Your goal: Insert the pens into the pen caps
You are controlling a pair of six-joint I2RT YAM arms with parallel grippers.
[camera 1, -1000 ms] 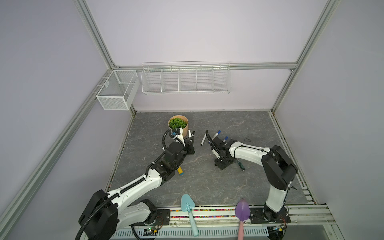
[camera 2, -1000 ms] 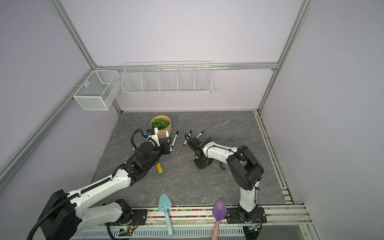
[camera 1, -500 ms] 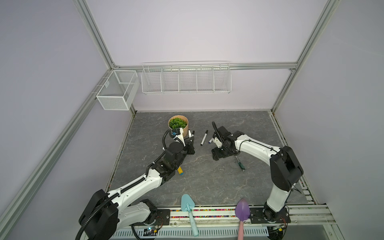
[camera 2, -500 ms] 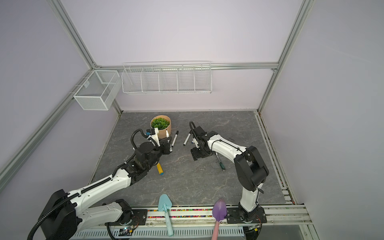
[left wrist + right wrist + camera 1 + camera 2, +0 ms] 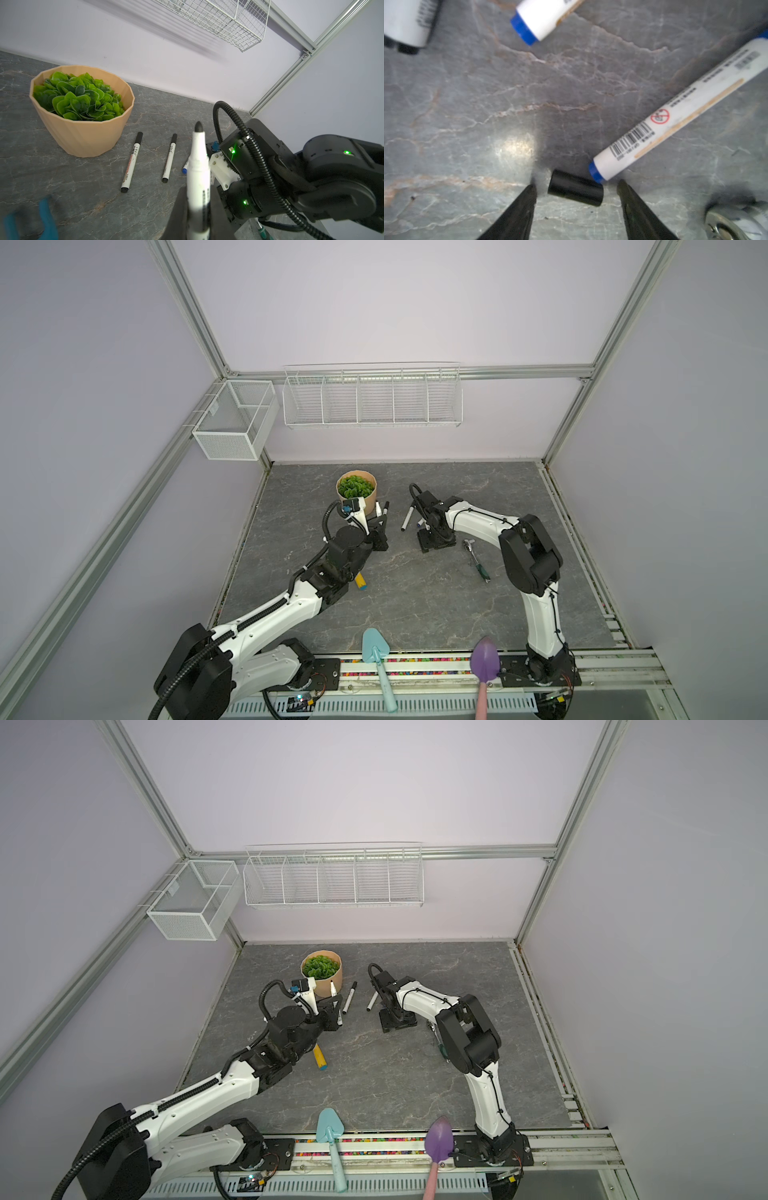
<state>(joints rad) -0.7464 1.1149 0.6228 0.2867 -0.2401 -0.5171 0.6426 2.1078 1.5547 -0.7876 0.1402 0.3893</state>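
Note:
My left gripper point(image 5: 197, 209) is shut on a white pen point(image 5: 197, 170) that stands upright with its black tip bare; the same pen point(image 5: 332, 989) shows by the plant pot. Two capped black pens point(image 5: 132, 165) point(image 5: 170, 158) lie on the table beyond it. My right gripper point(image 5: 576, 187) is open and points down, its fingers point(image 5: 519, 209) on either side of a black pen cap point(image 5: 575, 190) that lies on the table, touched by neither. A pen with a blue end plug point(image 5: 675, 116) lies just past the cap. Another such pen point(image 5: 542, 18) lies farther off.
A tan pot of green leaves point(image 5: 356, 489) stands at the back. A green-handled ratchet point(image 5: 478, 564) lies right of my right gripper point(image 5: 432, 541). A yellow-and-blue object point(image 5: 360, 581) lies under the left arm. Teal point(image 5: 376, 651) and purple point(image 5: 484, 659) trowels rest at the front rail.
The right wrist has swung toward the back and come down over the pens, and its jaws stand wider. The left arm and its pen have not moved.

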